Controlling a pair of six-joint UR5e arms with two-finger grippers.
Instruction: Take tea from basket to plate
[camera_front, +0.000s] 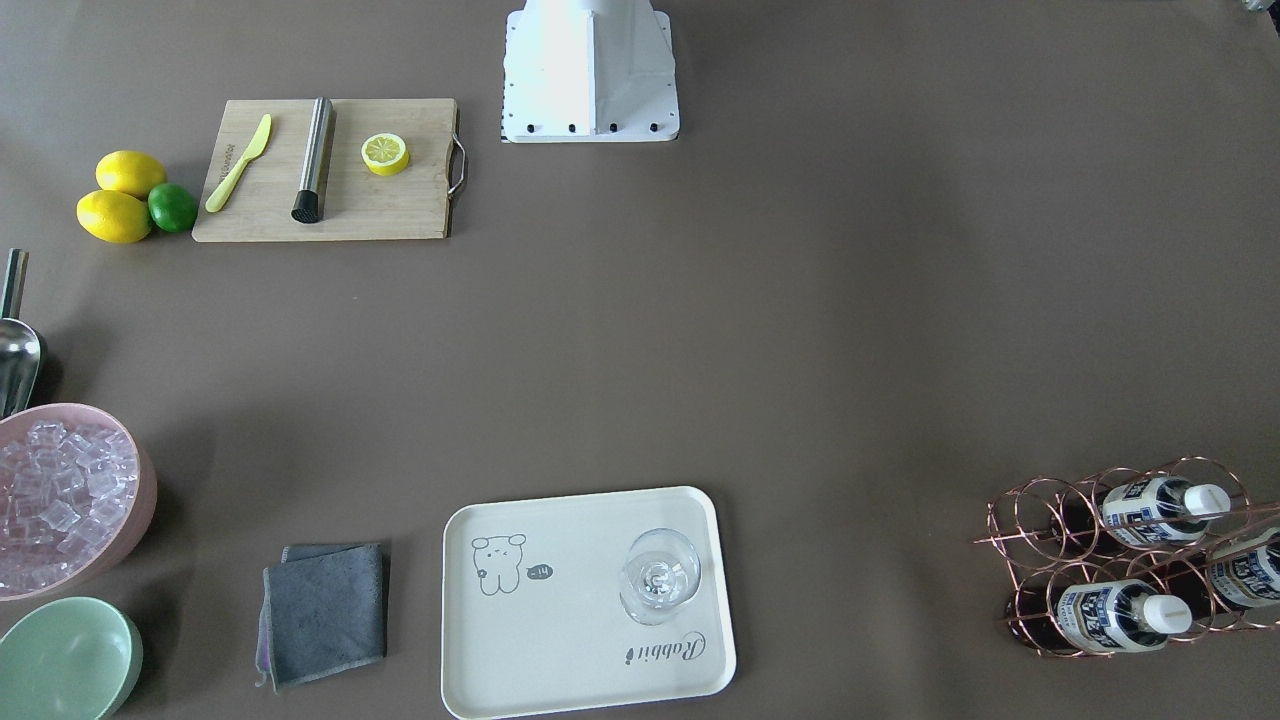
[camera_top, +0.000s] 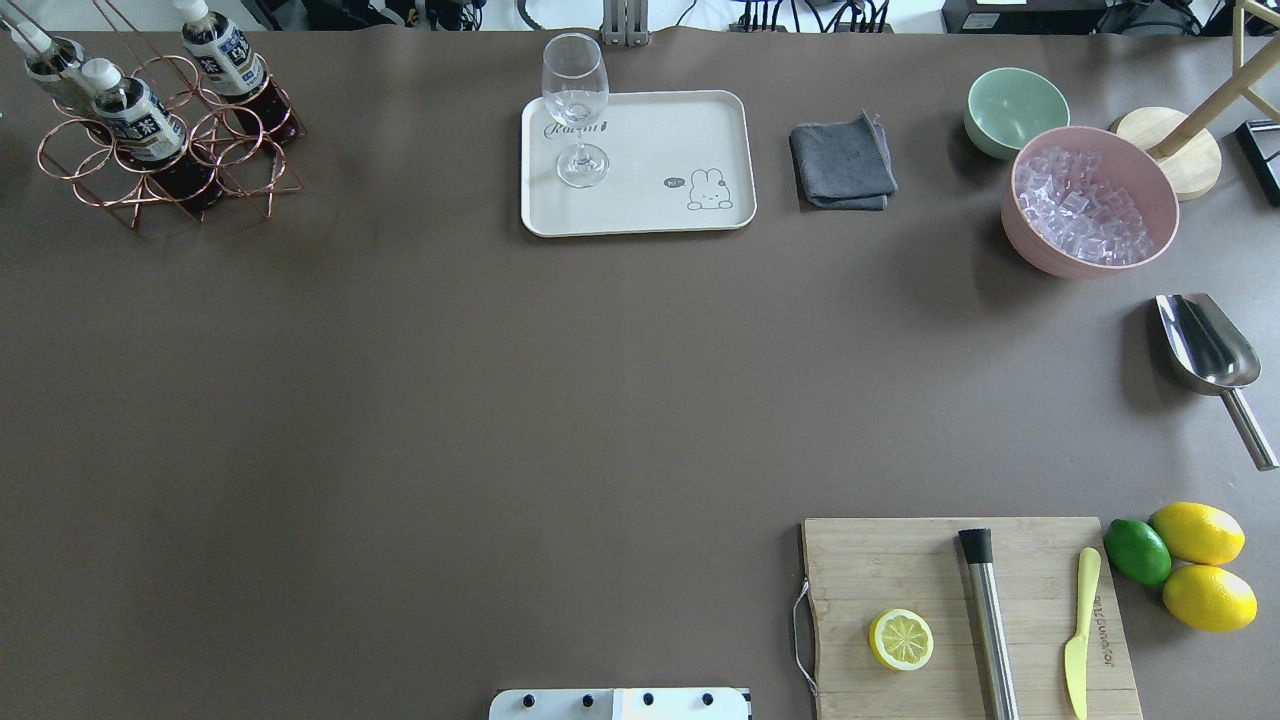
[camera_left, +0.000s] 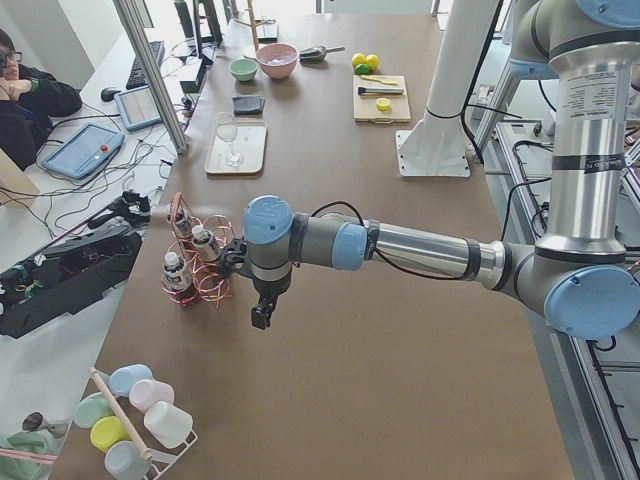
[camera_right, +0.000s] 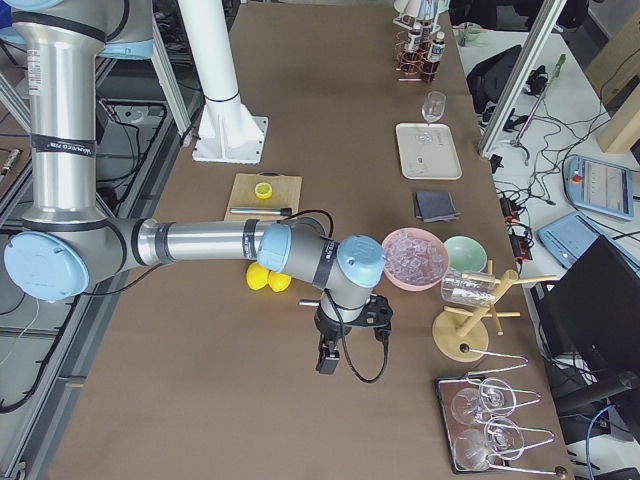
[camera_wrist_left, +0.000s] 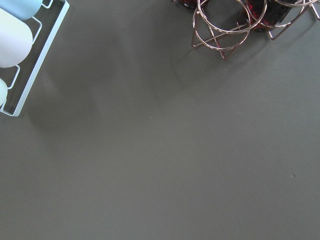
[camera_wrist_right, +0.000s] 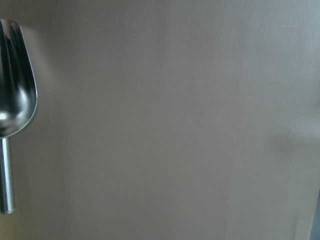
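Bench (camera_top: 500, 400): wide and brown.

Left arm (camera_left: 420, 250): stretched level over the left end, wrist turned down just beside the basket (camera_top: 215, 150). Left fingers (camera_left: 261, 316) point down at the bench; can't tell if they are apart or together.

Right arm (camera_right: 200, 243): low and outstretched at the right end, near the pink ice bowl (camera_right: 415, 258). Right fingers (camera_right: 326, 360) hang down, gap unreadable.

Plate (camera_top: 650, 140): far edge, middle, with a glass (camera_top: 577, 110) standing on it.

Tea (camera_top: 135, 115): three bottles standing in the basket, far left corner.

Overhead and front cameras look down from opposite sides (sharing the plate (camera_front: 580, 650)).
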